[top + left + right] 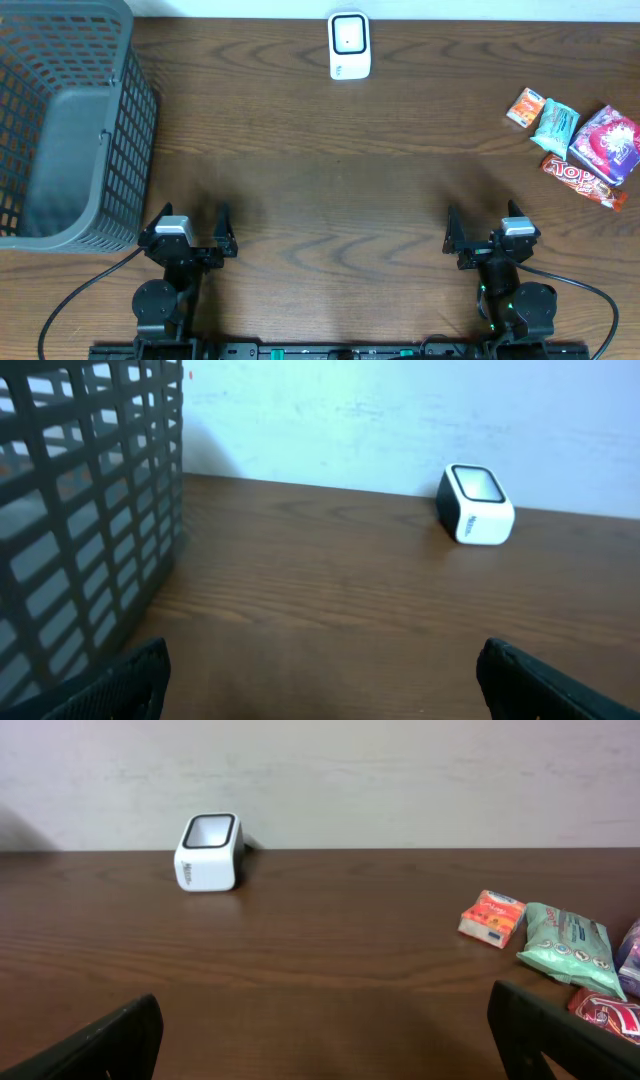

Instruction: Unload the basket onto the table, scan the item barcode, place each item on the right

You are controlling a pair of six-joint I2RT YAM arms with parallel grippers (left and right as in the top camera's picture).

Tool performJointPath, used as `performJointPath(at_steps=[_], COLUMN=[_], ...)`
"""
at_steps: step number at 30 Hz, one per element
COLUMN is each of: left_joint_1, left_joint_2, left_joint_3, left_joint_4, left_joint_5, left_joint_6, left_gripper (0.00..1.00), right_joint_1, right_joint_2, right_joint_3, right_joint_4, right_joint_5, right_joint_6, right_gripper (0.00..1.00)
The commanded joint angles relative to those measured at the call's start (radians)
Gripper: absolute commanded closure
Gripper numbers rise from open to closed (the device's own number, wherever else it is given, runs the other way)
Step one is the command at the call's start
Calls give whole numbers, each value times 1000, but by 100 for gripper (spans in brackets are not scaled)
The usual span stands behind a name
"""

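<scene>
Snack packets (600,145) clustered at 3 o'clock on the bench (330,180), orange, green, purple and red wrappers lying close together, white scanner (349,46) at 12 o'clock, grey basket (135,150) at 9 o'clock, left hand (192,225) at 7 o'clock and right hand (482,225) at 5 o'clock, both spread wide, holding nothing

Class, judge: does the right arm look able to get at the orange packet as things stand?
Probably yes: the right pincer stands open, only bare table lies between it and the orange packet, and nothing covers the packet.
</scene>
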Motion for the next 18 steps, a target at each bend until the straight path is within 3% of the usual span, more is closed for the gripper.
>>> performJointPath(at_steps=[1, 18], left_joint_1=[10, 42], left_joint_2=[-9, -9], left_joint_3=[-29, -29], left_joint_4=[-12, -16], left_joint_5=[30, 48], left_joint_6=[101, 114], left_gripper=[2, 2], right_joint_1=[-9, -9], right_joint_2=[-6, -6], right_joint_3=[-2, -2], right_joint_4=[-4, -4], right_joint_5=[2, 2], right_joint_6=[-12, -12], right_gripper=[1, 1])
